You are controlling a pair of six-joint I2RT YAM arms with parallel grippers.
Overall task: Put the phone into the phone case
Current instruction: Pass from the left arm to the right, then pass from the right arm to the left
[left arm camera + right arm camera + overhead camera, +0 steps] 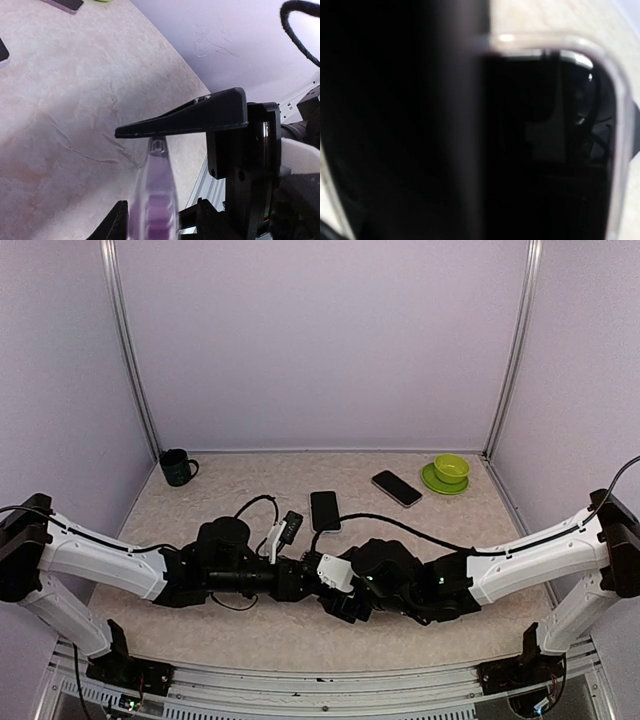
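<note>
Top external view: both arms reach in and meet at the middle of the surface (220,495). The left end effector (300,578) and the right end effector (336,586) sit tip to tip, and whatever is between them is too hidden to make out here. A black phone (325,510) lies flat just behind them. A second phone (397,488) lies further back right, near a green bowl (452,466) on a green plate (438,483). A dark green mug (178,467) stands at the back left, well apart. A black cable (400,525) runs across the right arm.

Left wrist view: the left end effector is partly closed and has a clear phone case (154,200) edge-on between its fingers. The case has a purple tint and is blurred. The upper finger (190,117) touches its top end and its other end runs past the lower finger (112,225) and out of the frame. The case is held up off the surface. Both phones show at the frame's top left, cut off by the edges.

Right wrist view: very close and blurred. We see the clear rounded rim of the phone case around a dark glossy face, and a dark blur fills the left half. We cannot tell whether a phone sits inside the rim. We also cannot tell how far the right end effector is open, or whether it grips anything.
</note>
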